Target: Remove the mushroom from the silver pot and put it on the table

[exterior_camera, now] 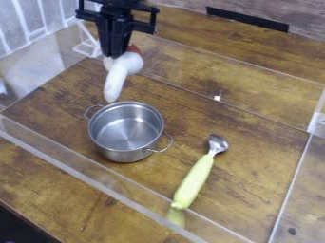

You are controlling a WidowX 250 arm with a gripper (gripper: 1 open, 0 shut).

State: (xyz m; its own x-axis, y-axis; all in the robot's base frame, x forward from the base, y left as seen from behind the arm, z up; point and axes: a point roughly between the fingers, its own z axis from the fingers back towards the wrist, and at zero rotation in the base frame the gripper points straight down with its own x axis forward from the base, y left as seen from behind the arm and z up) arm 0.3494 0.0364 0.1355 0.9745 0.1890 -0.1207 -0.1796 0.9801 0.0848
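The white mushroom [118,76] hangs in the air above and to the left of the silver pot [127,132], its pale stem pointing down and a trace of its reddish cap at the top. My black gripper [118,49] points straight down at the upper left and is shut on the mushroom's top. The pot stands empty on the dark wooden table [241,104], its two loop handles showing at the sides.
A yellow-green handled spoon [197,176] lies on the table right of the pot. Clear plastic walls [76,176] fence the work area along the front and left. A small white glint of light shows further back.
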